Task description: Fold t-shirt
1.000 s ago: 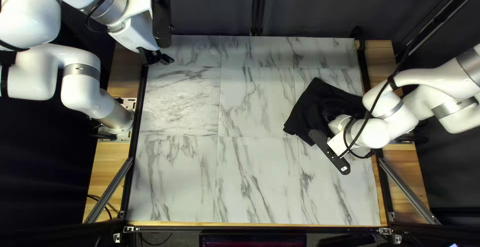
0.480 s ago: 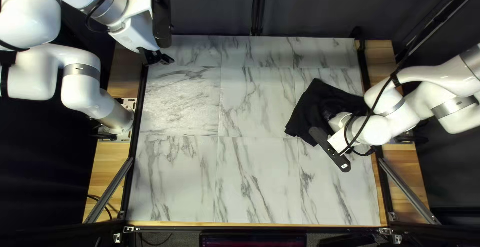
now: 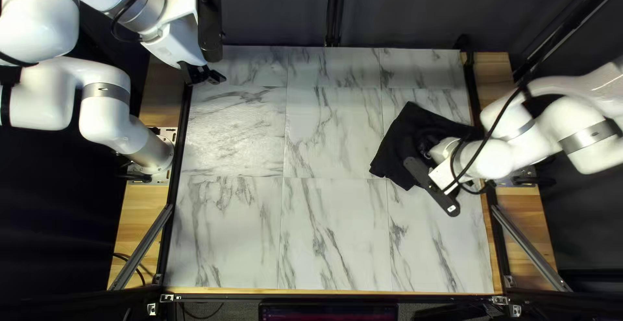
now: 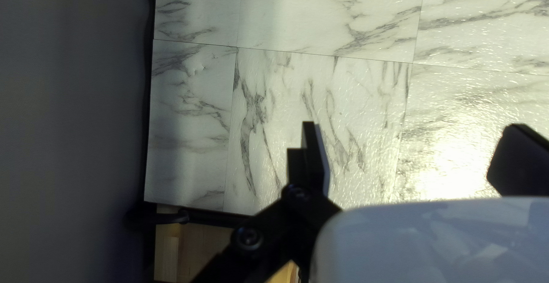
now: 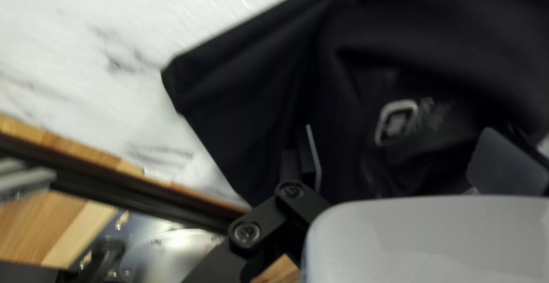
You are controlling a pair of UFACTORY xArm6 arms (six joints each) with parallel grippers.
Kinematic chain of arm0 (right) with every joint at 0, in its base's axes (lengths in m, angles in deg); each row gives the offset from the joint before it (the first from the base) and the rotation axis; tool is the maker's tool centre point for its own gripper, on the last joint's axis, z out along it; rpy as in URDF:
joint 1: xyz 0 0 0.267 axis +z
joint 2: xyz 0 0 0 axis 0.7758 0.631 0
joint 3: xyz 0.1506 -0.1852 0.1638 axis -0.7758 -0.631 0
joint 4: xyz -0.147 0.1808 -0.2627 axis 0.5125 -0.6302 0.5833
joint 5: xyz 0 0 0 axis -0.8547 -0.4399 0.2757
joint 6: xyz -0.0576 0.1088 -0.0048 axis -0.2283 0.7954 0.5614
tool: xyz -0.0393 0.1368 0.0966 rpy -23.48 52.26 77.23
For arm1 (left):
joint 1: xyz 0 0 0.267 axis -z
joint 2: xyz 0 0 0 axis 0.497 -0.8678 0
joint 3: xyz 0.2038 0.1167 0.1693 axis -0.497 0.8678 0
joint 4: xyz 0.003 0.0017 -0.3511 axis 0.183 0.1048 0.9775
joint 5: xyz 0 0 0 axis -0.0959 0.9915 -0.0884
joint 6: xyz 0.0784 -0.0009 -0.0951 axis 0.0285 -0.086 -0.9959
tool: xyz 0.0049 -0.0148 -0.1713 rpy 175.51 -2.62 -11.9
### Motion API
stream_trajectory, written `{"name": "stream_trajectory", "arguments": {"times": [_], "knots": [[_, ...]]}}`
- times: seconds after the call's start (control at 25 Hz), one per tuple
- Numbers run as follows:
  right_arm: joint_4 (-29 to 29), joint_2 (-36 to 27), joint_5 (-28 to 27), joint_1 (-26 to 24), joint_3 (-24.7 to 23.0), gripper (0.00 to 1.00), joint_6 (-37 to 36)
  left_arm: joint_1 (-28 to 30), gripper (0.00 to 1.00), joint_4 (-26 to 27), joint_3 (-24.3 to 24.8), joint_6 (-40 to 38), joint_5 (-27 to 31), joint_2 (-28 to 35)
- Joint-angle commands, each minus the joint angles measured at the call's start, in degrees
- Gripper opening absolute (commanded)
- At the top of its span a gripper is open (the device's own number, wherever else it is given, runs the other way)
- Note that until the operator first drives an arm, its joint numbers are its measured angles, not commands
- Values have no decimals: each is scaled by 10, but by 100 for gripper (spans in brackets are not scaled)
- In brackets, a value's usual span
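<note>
On my left, nothing has changed: my left arm (image 3: 107,110) is parked where it was, its gripper (image 4: 412,128) spread wide over the table (image 3: 324,230) near the far corner, holding nothing.

The shirt (image 3: 405,136) lies dark and rumpled at the right of the top left view, partly hidden by my right arm (image 3: 490,160). Its outline matches the picture half a second ago, so the cloth I can see hasn't followed my hand.

What has moved is that right arm: its wrist has drawn a little toward the table's right edge. My right gripper (image 5: 398,134) is wide apart above the shirt, black cloth showing between its fingers but not pinched.

So I judge no new fold is being made in this instant; I am likely shifting to a fresh grip or letting go. Next I'd pick an edge and close on it cleanly. Closing on the loose folds could bunch several layers together.
</note>
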Motion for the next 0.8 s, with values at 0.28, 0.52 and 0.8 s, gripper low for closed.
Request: {"name": "stream_trajectory", "arguments": {"times": [0.28, 0.52, 0.8], "knots": [[-56, -198, -169, -75, 11, 100, -168, 0, 100, 0, 0, 0, 0, 0], [-77, -185, -177, -121, 44, 100, -251, 0, 100, 0, 0, 0, 0, 0], [-77, -141, -135, -103, 50, 100, -241, 0, 100, 0, 0, 0, 0, 0]]}}
